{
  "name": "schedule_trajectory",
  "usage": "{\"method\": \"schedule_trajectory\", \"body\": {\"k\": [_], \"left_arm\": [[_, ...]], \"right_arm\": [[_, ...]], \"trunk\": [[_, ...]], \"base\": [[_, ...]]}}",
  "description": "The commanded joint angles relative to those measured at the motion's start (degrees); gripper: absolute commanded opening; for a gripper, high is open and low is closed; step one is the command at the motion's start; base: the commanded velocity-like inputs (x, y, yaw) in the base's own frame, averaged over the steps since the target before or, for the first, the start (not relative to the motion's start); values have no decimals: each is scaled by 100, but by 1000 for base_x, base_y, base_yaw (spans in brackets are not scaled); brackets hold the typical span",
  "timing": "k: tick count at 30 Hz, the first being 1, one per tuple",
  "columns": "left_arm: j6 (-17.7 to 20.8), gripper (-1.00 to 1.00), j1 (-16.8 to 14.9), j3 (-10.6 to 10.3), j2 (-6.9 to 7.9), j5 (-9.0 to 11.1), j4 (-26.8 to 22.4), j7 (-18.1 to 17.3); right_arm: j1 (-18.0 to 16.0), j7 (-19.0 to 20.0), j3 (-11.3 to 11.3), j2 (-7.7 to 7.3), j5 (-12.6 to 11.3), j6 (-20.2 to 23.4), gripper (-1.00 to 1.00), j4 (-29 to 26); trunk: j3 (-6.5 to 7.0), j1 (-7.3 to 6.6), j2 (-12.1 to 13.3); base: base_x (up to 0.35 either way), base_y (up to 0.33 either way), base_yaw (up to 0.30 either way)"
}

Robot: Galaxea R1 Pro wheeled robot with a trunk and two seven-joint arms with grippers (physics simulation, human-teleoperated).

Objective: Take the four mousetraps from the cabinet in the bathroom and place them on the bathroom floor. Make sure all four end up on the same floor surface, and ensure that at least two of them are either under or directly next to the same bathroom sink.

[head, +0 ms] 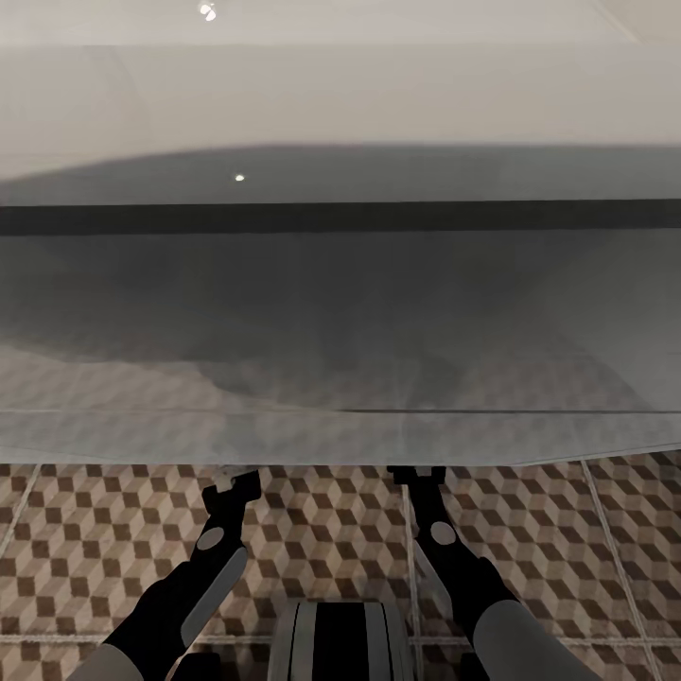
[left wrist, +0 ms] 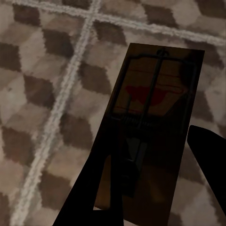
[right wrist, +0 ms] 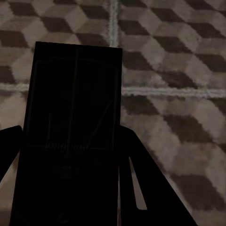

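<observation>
Both grippers, left (left wrist: 155, 188) and right (right wrist: 70, 183), each clamped a mousetrap (left wrist: 153, 122) (right wrist: 70, 127) lengthwise over cube-tiled floor (head: 95, 549), w/ white sink (head: 340, 95) ahead.

Mousetrap, left wrist view (left wrist: 153, 122): flat dark-brown rectangular board with thin metal wire parts and a red patch near its middle; held between the dark fingers (left wrist: 207, 155) of the left gripper, above the tiles.
Mousetrap, right wrist view (right wrist: 70, 127): flat board, almost black in shadow, faint wire outlines on its face; gripped between the right gripper's fingers (right wrist: 141, 188).
Bathroom floor (head: 312, 530): square tiles with a brown, tan and white cube pattern, pale grout lines.
</observation>
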Motion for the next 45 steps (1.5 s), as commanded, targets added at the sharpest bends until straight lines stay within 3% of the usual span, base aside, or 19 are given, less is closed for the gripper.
{"method": "schedule_trajectory", "body": {"k": [1,26,28,31,35,45], "left_arm": [[-33,-100,-5,-30,8,59,-4,39],[-14,-100,-5,-30,12,46,-58,47],[0,-100,-5,-30,18,-46,-160,48],[15,-100,-5,-24,-10,-431,-227,59],[86,-100,-5,-9,-67,-729,-255,70],[171,-100,-5,3,-97,-810,-277,74]], "right_arm": [[-4,-37,25,-3,-5,-14,-100,5],[-4,-37,33,-3,-9,-14,-100,7],[-4,-37,33,-4,-12,-14,-100,10],[-4,-36,29,-3,-13,-14,-100,7],[-4,-37,28,-5,-14,-14,-100,10],[-4,-36,34,-3,-6,-14,-100,7]], "trunk": [[-3,-1,-1],[-3,-1,-1],[-3,-1,-1],[-3,-1,-1],[-3,-1,-1],[-3,-1,-1]], "base": [[0,0,0],[0,0,0],[0,0,0],[0,0,0],[0,0,0],[0,0,0]]}}
